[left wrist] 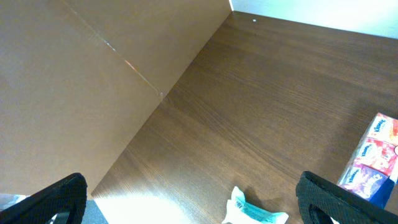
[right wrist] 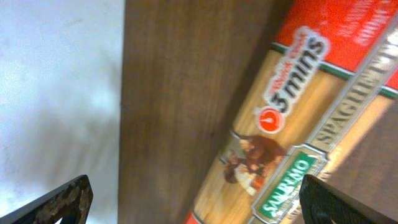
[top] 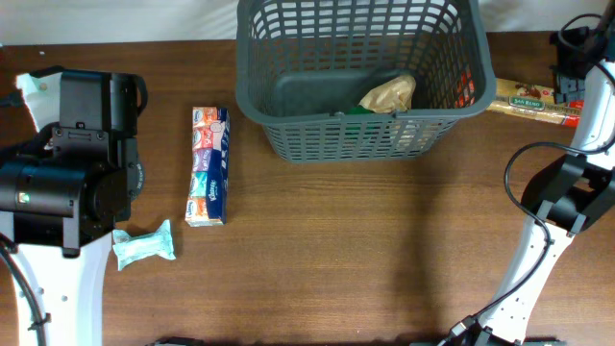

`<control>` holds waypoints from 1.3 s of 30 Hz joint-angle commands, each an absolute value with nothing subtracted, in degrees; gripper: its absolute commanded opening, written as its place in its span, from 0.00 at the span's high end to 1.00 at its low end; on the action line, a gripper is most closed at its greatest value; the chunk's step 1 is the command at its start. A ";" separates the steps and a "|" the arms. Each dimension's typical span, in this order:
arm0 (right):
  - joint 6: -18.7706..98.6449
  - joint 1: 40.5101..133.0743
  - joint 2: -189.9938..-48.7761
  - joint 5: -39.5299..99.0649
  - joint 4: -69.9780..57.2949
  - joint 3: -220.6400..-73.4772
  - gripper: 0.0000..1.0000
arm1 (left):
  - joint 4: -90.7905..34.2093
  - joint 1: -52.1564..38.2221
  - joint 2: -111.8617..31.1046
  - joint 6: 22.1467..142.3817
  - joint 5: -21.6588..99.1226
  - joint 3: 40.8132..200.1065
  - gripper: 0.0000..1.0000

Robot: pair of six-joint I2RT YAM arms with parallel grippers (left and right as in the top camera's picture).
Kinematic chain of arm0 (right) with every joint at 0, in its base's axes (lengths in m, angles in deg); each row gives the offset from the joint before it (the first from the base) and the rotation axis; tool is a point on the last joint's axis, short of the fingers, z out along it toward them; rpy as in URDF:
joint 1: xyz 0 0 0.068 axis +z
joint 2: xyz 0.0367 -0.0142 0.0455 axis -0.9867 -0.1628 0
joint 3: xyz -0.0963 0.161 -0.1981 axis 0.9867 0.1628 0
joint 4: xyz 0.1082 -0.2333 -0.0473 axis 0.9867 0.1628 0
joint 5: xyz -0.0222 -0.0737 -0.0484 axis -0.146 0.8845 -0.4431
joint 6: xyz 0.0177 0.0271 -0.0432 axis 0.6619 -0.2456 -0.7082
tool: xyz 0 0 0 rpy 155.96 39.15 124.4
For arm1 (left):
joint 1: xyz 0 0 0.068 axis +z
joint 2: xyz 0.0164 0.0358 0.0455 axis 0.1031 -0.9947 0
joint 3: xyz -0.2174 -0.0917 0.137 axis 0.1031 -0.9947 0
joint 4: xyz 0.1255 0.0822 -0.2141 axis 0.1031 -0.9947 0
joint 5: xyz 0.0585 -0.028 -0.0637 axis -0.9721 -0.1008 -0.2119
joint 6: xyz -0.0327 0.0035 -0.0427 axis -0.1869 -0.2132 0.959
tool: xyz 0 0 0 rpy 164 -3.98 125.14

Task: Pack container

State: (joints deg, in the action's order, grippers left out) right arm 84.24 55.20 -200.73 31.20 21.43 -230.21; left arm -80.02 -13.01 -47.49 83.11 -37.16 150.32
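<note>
My right pincer hangs with its fingers spread apart and nothing between them, close over the spaghetti pack. The pack lies on the counter just beside the right side of the container, which stands at the far middle with a tan bag already inside.

I judge the step in hand to be gripping this pack. In my wrist view it runs slantwise between my fingers, so I should turn the wrist until they sit square across its narrow width. I should also close near its middle, since a long pack gripped at one end would likely droop. It lies near the counter's edge, so I come straight down and avoid nudging it outward. Then I lift clear of the thick rim before swinging over.

My left pincer is also spread and empty, near the teal packet and the tissue stack.
</note>
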 commanded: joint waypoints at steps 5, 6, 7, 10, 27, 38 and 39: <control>83.02 56.57 -203.17 30.72 18.39 -225.47 0.01 | -80.04 -12.77 -47.60 82.65 -37.57 150.34 0.00; 83.02 56.57 -203.41 30.72 18.02 -224.81 0.01 | -80.04 -12.77 -47.60 82.65 -37.57 150.34 0.01; 83.02 56.57 -203.68 30.72 17.91 -224.18 0.01 | -80.04 -12.77 -47.60 82.65 -37.57 150.34 0.00; 83.02 56.57 -204.51 30.67 17.62 -222.34 0.01 | -80.04 -12.77 -47.60 82.65 -37.57 150.34 0.01; 84.18 56.51 -205.25 40.75 32.03 -220.81 0.01 | -80.04 -12.77 -47.60 82.65 -37.57 150.34 0.00; 90.03 55.72 -205.25 41.58 39.20 -220.84 0.01 | -80.04 -12.77 -47.60 82.65 -37.57 150.34 0.00; 90.30 55.74 -205.25 41.60 39.70 -220.84 0.01 | -80.04 -12.77 -47.60 82.65 -37.57 150.34 0.00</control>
